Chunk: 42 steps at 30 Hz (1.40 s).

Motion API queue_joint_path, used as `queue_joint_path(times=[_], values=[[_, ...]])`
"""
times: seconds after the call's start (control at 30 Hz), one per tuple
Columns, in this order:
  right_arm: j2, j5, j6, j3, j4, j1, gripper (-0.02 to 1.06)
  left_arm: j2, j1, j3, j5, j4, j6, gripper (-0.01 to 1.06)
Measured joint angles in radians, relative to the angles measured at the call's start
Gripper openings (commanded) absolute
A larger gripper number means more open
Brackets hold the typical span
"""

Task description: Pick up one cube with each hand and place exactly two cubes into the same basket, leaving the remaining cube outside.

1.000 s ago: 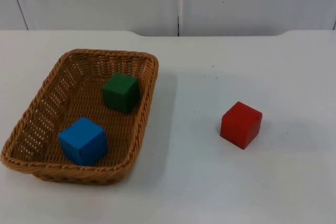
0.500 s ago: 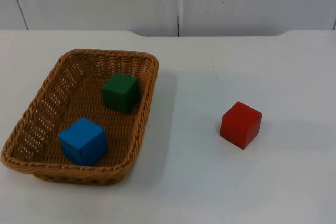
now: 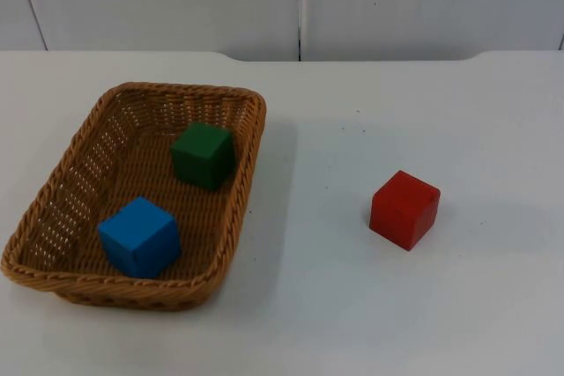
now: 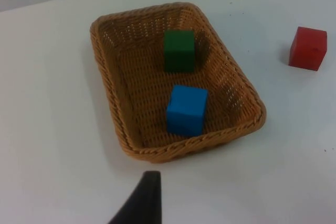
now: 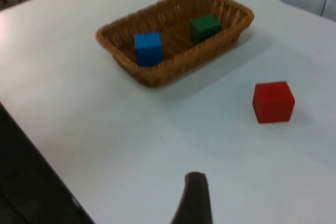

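Cubes blue (image 3: 139, 236) and green (image 3: 204, 154) sat inside basket (image 3: 250, 149); red cube (image 3: 404, 210) outside on table (image 3: 335, 305). Looked finished, nothing left to move. Both grippers up and away, left waiting, right moving; could not tell wide or narrow.

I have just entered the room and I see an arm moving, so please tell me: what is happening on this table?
Nothing is being handled right now. The blue cube and the green cube lie inside the wicker basket, apart from each other. The red cube stands alone on the white table, outside the basket. The left arm waits and the right arm is moving, both drawn back above the table, each wrist camera looking down on the scene. Two cubes in, one out: the task looks done.
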Motion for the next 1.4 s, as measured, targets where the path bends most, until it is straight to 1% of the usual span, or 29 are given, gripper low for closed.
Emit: queue_joint_path(times=[0.47, 0.5, 0.57, 0.6, 0.63, 0.67, 0.7, 1.4], values=[[0.000, 0.006, -0.014, 0.019, -0.007, 0.000, 0.65, 0.000, 0.000, 0.000, 0.000, 0.000, 0.003, 1.02], [0.000, 0.006, -0.016, 0.019, -0.007, 0.000, 0.67, 0.000, 0.000, 0.000, 0.000, 0.000, 0.003, 1.02], [0.000, 0.006, -0.016, 0.019, -0.007, 0.000, 0.80, 0.000, 0.000, 0.000, 0.000, 0.000, 0.003, 1.02], [0.000, 0.006, -0.017, 0.019, -0.007, 0.000, 0.80, 0.000, 0.000, 0.000, 0.000, 0.000, 0.003, 1.02], [0.000, 0.006, -0.017, 0.019, -0.007, 0.000, 0.92, 0.000, 0.000, 0.000, 0.000, 0.000, 0.003, 1.02], [0.000, 0.008, -0.017, 0.019, -0.007, 0.000, 1.01, 0.000, 0.000, 0.000, 0.000, 0.000, 0.003, 1.02], [0.000, 0.010, -0.017, 0.020, -0.007, 0.000, 1.05, 0.000, 0.000, 0.000, 0.000, 0.000, 0.003, 1.02], [0.000, 0.010, -0.017, 0.020, -0.007, 0.000, 1.05, 0.000, 0.000, 0.000, 0.000, 0.000, 0.003, 1.02]])
